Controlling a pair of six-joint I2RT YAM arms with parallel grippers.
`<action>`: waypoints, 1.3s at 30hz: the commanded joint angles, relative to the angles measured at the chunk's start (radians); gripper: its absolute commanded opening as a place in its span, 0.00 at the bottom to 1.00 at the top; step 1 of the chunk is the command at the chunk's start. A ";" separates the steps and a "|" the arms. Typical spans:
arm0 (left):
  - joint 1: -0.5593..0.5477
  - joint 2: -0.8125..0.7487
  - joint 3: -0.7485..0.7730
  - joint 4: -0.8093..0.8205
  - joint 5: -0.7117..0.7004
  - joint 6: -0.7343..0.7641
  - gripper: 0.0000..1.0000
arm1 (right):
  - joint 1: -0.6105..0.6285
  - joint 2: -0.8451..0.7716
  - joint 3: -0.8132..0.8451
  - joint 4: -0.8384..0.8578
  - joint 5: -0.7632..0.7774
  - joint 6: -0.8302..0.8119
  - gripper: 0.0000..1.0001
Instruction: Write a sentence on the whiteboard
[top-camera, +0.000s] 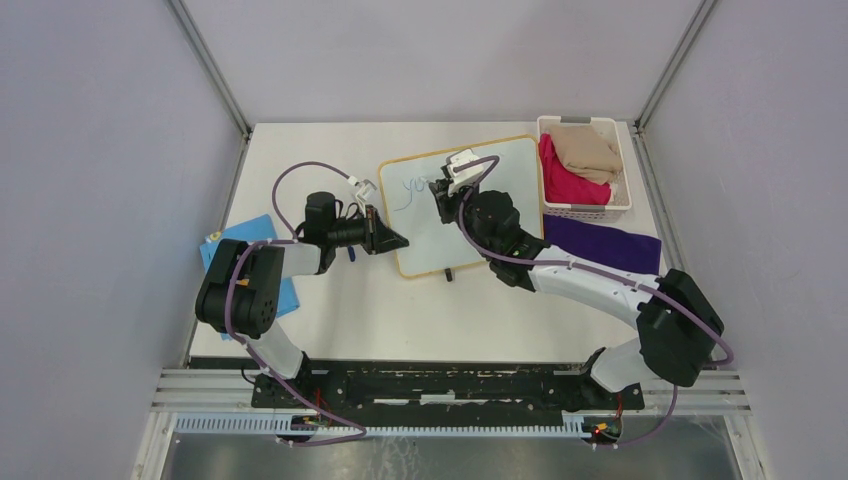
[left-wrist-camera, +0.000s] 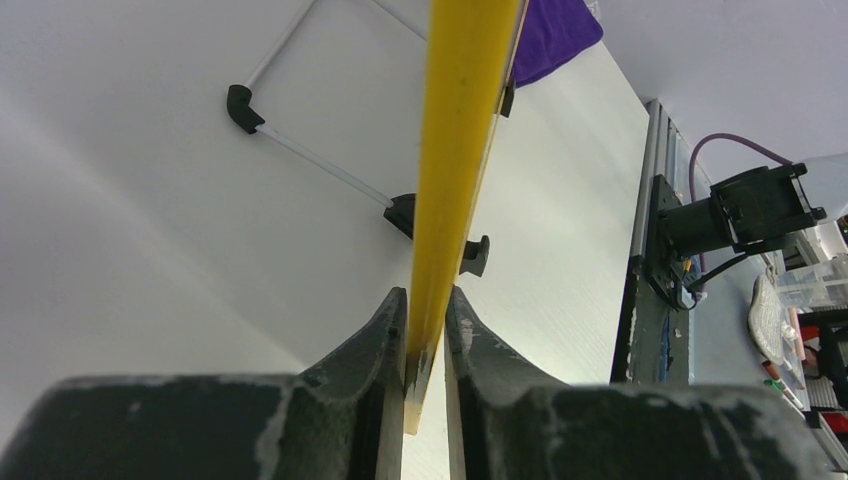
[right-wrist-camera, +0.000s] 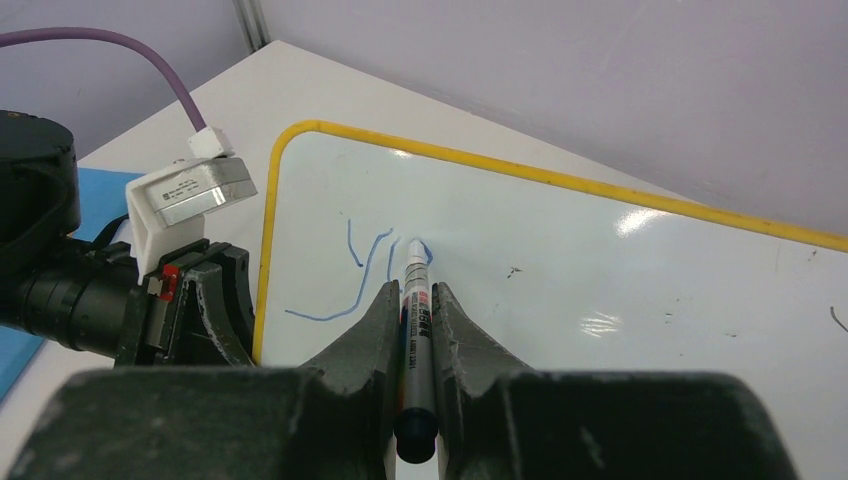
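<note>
The whiteboard (top-camera: 422, 235) lies tilted on the table, glossy white with a yellow frame (right-wrist-camera: 440, 157). My left gripper (top-camera: 397, 241) is shut on its left frame edge (left-wrist-camera: 462, 150), which runs edge-on between the fingers (left-wrist-camera: 385, 330). My right gripper (right-wrist-camera: 414, 292) is shut on a grey marker (right-wrist-camera: 415, 320), whose white tip rests on the board. The sentence (right-wrist-camera: 360, 275) is a few thin blue strokes near the board's top left corner, right at the marker tip; they also show faintly from above (top-camera: 412, 185).
A white basket (top-camera: 585, 208) of folded clothes stands at the back right. A purple cloth (top-camera: 600, 243) lies in front of it. A blue cloth (top-camera: 250, 235) lies under the left arm. The board's black feet (left-wrist-camera: 475, 255) rest on the table.
</note>
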 joint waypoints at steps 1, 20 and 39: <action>-0.002 -0.010 0.016 -0.040 -0.050 0.063 0.02 | -0.004 0.017 0.044 0.017 -0.028 0.000 0.00; -0.002 -0.014 0.018 -0.055 -0.057 0.073 0.02 | -0.008 -0.086 0.013 0.017 0.002 -0.011 0.00; -0.002 -0.012 0.022 -0.055 -0.057 0.073 0.02 | -0.033 -0.033 0.001 -0.003 0.004 -0.001 0.00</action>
